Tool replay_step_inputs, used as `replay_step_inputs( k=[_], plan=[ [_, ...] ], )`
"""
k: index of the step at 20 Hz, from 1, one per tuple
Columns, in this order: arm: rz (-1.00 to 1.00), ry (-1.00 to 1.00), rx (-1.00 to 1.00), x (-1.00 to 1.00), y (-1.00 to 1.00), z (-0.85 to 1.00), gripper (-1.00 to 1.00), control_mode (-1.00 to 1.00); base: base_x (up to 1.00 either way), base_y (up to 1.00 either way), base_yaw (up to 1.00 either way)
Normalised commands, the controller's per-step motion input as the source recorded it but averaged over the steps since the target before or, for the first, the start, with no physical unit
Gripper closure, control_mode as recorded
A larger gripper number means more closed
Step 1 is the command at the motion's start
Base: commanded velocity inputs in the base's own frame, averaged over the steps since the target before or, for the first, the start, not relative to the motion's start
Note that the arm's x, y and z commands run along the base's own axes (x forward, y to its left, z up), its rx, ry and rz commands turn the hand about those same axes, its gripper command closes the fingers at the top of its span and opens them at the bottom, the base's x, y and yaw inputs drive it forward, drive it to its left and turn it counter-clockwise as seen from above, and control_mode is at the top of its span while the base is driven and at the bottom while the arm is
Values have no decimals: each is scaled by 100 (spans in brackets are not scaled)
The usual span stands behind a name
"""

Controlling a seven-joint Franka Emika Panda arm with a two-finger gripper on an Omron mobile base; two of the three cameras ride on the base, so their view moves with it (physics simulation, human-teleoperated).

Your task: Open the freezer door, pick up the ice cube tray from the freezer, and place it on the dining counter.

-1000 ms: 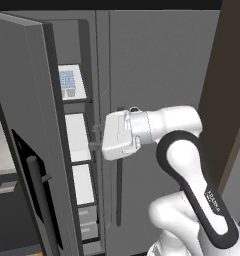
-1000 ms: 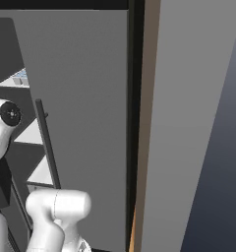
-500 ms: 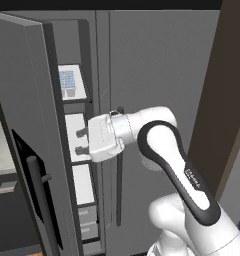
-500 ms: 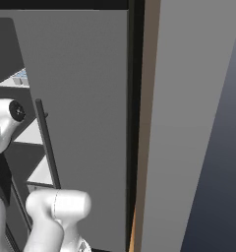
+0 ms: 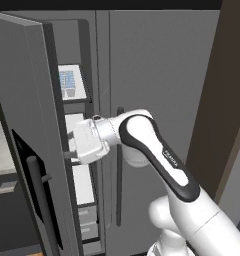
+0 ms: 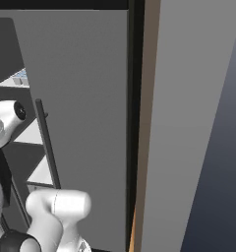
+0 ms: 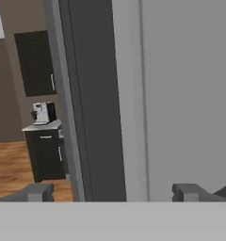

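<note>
- The ice cube tray (image 5: 67,84) is seen lying on a high white shelf inside the freezer (image 5: 81,165).
- The freezer door (image 5: 29,135) is swung partly open.
- The gripper (image 7: 112,192) is spread wide and nothing is held.
- Next, the hand should probably push the freezer door further open.

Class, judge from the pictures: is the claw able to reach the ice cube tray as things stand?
Probably not yet. The freezer door stands only partly open, though the ice cube tray lies bare on an upper shelf, and the open claw is at the gap, below the tray.

Matte grey freezer door (image 5: 34,115)
</note>
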Motion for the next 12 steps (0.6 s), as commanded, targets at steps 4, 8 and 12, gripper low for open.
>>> replay_step_inputs(
  k=[4,8,12],
  plan=[
    [6,0,0,28,31,-11,-100,-100,0,0,0],
    [4,0,0,20,37,-4,-100,-100,0,0,0],
    [3,0,0,5,49,-4,-100,-100,0,0,0]
  ],
)
